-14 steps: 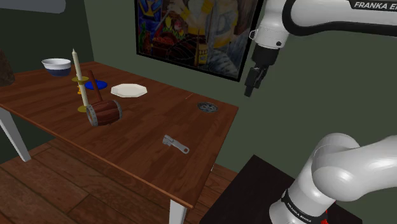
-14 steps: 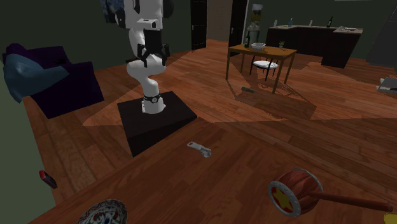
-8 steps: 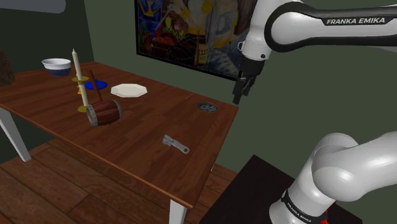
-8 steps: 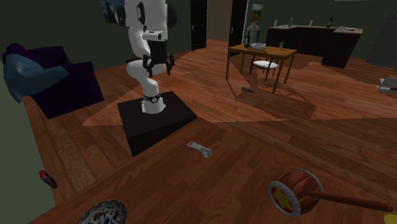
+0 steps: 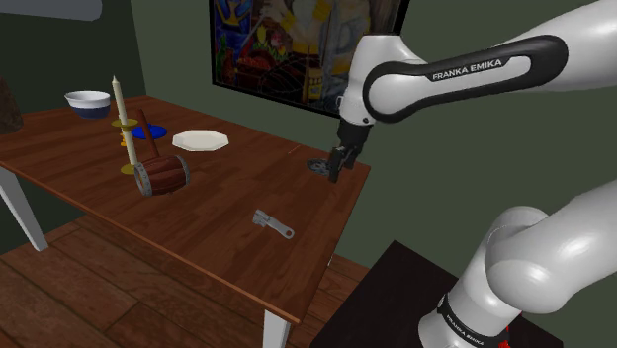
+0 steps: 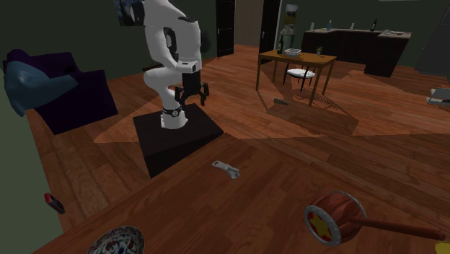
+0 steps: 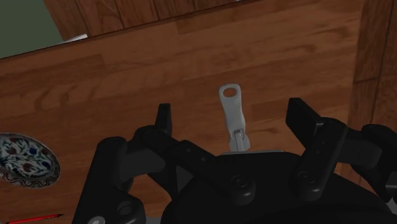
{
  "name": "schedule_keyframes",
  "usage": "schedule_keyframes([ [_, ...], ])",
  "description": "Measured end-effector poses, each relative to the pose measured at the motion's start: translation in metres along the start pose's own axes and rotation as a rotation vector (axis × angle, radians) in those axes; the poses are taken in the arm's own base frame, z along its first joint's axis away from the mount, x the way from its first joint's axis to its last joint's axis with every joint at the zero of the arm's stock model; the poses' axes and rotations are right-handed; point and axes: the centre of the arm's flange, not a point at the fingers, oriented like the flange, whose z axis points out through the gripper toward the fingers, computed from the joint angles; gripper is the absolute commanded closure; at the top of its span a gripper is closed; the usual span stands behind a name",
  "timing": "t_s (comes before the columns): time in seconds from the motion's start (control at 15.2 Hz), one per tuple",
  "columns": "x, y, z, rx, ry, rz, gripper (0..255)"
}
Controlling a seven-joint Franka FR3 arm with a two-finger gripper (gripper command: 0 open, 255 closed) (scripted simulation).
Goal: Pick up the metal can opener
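A wooden surface carries a barrel-headed mallet lying on its side, just beside a tall pale candle in a yellow holder. Behind them sit a white plate and, near the far corner, a white-and-blue bowl. A patterned dish lies close to the surface's edge. A colourful painting hangs on the green wall. A dark purple armchair stands on the wood floor.
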Motion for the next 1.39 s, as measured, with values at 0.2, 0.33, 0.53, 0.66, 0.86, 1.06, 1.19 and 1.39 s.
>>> schedule_keyframes([
  [0.2,0.019,-0.007,0.032,0.010,0.006,-0.002,0],
  [0.33,0.034,-0.009,0.052,0.016,0.010,-0.003,0],
  [0.53,0.053,-0.014,0.083,0.025,0.017,-0.004,0],
  [0.66,0.068,-0.017,0.103,0.031,0.021,-0.006,0],
  [0.86,0.088,-0.030,0.138,0.041,0.027,-0.008,0],
  [1.06,0.113,-0.039,0.166,0.051,0.034,-0.009,0],
  [1.19,0.131,-0.041,0.187,0.057,0.038,-0.011,0],
  [1.39,0.150,-0.050,0.215,0.066,0.043,-0.012,0],
])
